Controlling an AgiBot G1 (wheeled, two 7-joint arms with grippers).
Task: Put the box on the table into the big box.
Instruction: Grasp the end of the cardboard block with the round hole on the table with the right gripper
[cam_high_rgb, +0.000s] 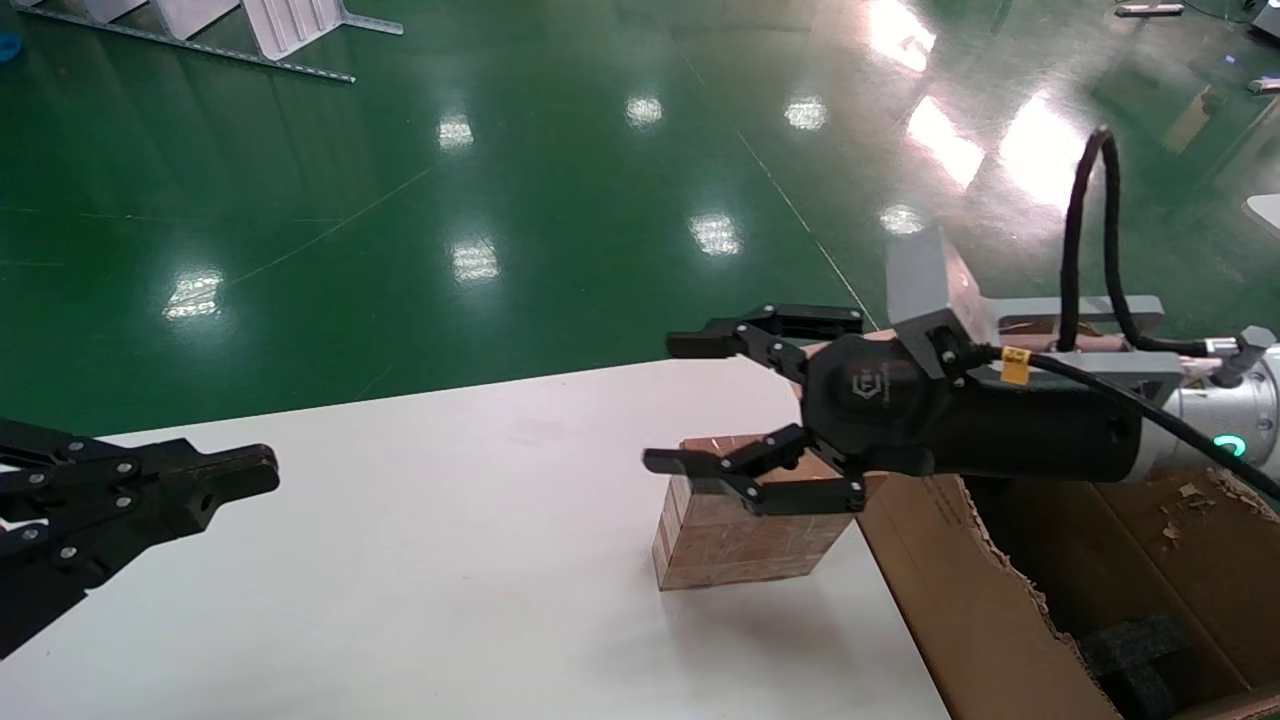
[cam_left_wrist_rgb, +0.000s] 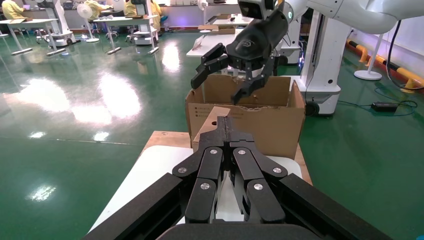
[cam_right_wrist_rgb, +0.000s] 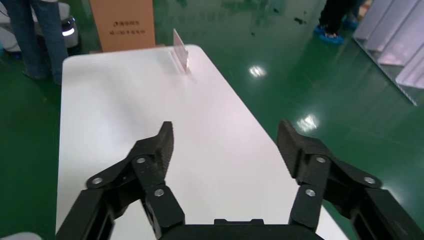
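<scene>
The small brown taped box (cam_high_rgb: 740, 525) stands on the white table (cam_high_rgb: 400, 570), next to the big box (cam_high_rgb: 1000, 610) at the lower right. My right gripper (cam_high_rgb: 680, 403) is open and hovers just above the small box, its fingers apart and not touching it. In the right wrist view the gripper (cam_right_wrist_rgb: 226, 132) is open over bare table (cam_right_wrist_rgb: 125, 110), and the small box is out of view. My left gripper (cam_high_rgb: 250, 470) is shut and empty at the table's left side. In the left wrist view its shut fingertips (cam_left_wrist_rgb: 226, 122) partly hide the small box (cam_left_wrist_rgb: 211, 116).
The big box has ragged torn edges and a black foam block (cam_high_rgb: 1140, 650) inside; it also shows in the left wrist view (cam_left_wrist_rgb: 275, 125). A small upright card (cam_right_wrist_rgb: 181, 55) stands near the table's far end. A person's legs (cam_right_wrist_rgb: 40, 35) and a brown carton (cam_right_wrist_rgb: 122, 22) are beyond it.
</scene>
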